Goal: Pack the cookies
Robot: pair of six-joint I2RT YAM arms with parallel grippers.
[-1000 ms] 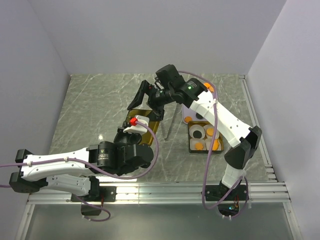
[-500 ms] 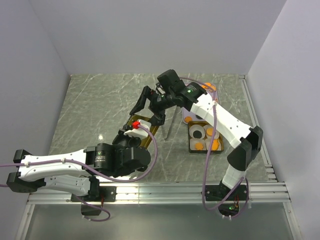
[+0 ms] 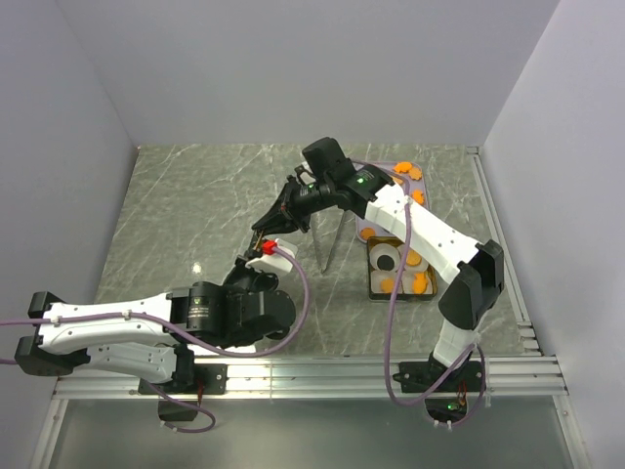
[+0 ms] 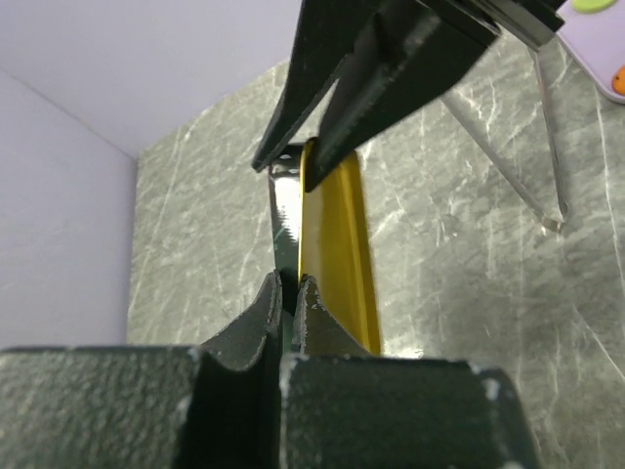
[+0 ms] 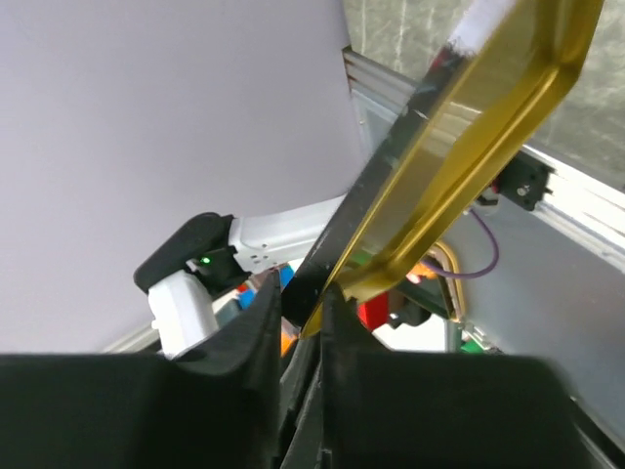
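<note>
Presently: two tools, one gold lid [image 4: 337, 234], one open box [image 3: 398, 296], one lilac plate [image 4: 598, 54].
- The left tool [image 3: 264, 252] is pinched tight on the lid's near edge.
- The right tool [image 3: 276, 219] is clamped on its far edge, and the lid stands on edge between them.
- Of the cookies [image 3: 390, 284], at least three orange ones lie in the box, beside the right tool and under its arm. More lie on the plate, but the arm hides the full count.
- Only the left wrist view shows a green cookie [image 4: 591, 4], cut off at the top.
- The right wrist view shows the lid cropped.
</note>
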